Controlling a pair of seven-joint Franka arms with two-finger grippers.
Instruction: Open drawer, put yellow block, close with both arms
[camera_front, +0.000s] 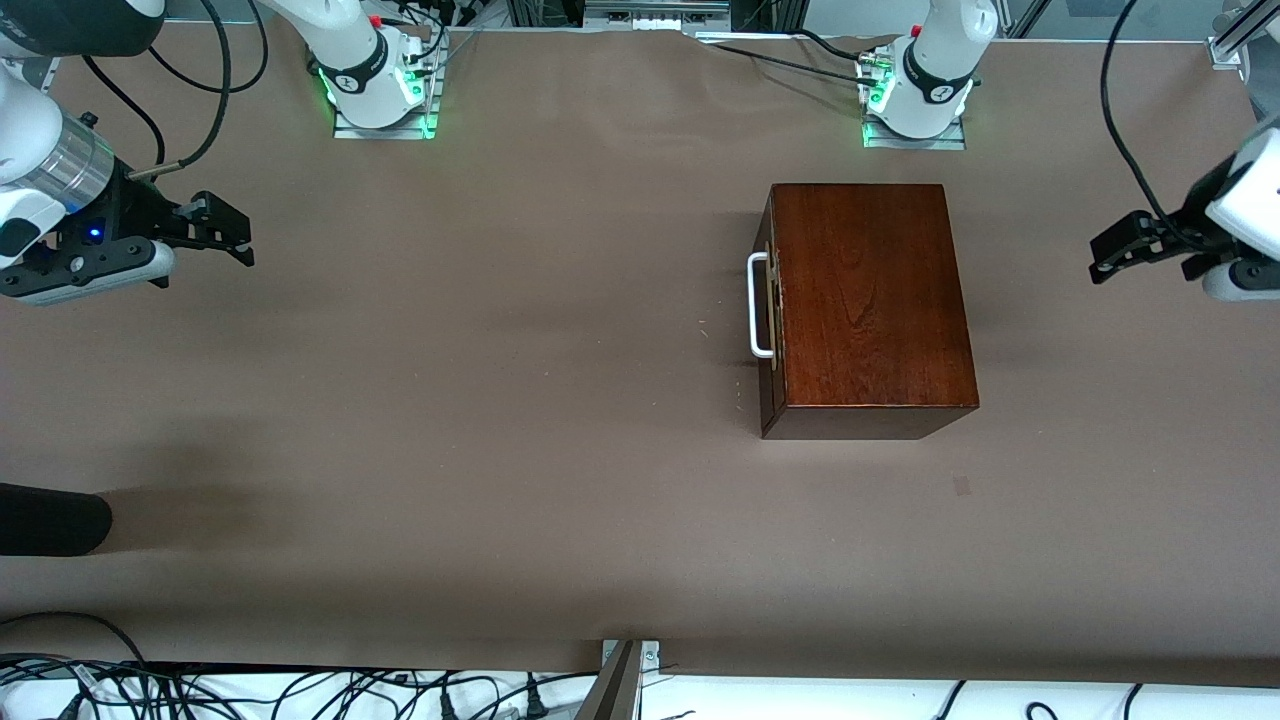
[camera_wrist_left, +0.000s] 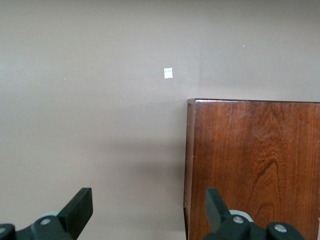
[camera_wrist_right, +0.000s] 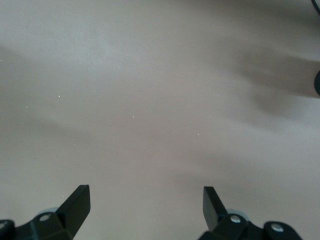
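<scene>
The mahogany box (camera_front: 870, 305) stands on the brown table, toward the left arm's end. Its drawer is shut, and the drawer front with the white U-shaped handle (camera_front: 759, 305) faces the right arm's end. The yellow block is out of view in every frame. My left gripper (camera_front: 1105, 255) is open and empty, up in the air past the box at the left arm's end. In the left wrist view it (camera_wrist_left: 149, 205) hangs over the edge of the box top (camera_wrist_left: 255, 165). My right gripper (camera_front: 235, 235) is open and empty over bare table at the right arm's end, as the right wrist view (camera_wrist_right: 146, 202) shows.
A dark rounded object (camera_front: 50, 520) reaches in over the table edge at the right arm's end, nearer to the front camera; it also shows in the right wrist view (camera_wrist_right: 317, 82). A small tape mark (camera_front: 962, 486) lies nearer to the front camera than the box.
</scene>
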